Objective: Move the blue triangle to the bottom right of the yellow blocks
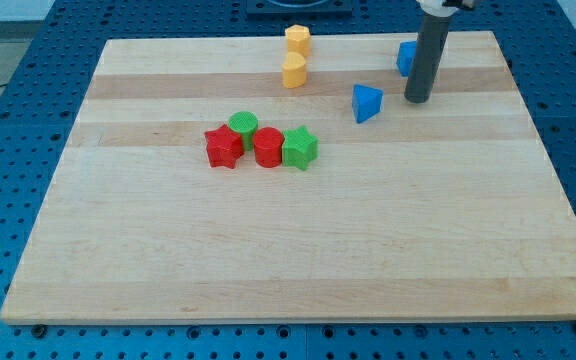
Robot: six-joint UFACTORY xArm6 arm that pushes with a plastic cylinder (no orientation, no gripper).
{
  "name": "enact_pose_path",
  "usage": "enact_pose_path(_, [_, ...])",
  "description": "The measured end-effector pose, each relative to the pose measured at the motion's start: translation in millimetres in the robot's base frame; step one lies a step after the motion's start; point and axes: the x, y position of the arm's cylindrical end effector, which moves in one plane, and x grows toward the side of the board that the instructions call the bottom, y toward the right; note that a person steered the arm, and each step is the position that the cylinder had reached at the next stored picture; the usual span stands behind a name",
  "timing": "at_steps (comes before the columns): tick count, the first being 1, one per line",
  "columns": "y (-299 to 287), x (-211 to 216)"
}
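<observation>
Blue triangle (366, 103) lies on the wooden surface (268, 250), right of and slightly below the two yellow blocks (295, 56). My tip (418, 99), a bare rod with no end effector to part or clamp, stands just right of it, apart. Judged light, rigid, free-sliding; push squarely against a flat face.
</observation>
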Motion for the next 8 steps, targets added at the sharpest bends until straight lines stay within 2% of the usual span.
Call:
enact_pose_path(1, [-36.6,4.6])
enact_pose_path(2, [-32.0,19.0])
enact_pose_path(4, [-111.9,15.6])
enact_pose_path(5, [-107.8,34.9])
enact_pose_path(6, [-66.6,79.6])
enact_pose_path(7, [-134.7,82.1])
enact_pose_path(8, [-181.2,62.8])
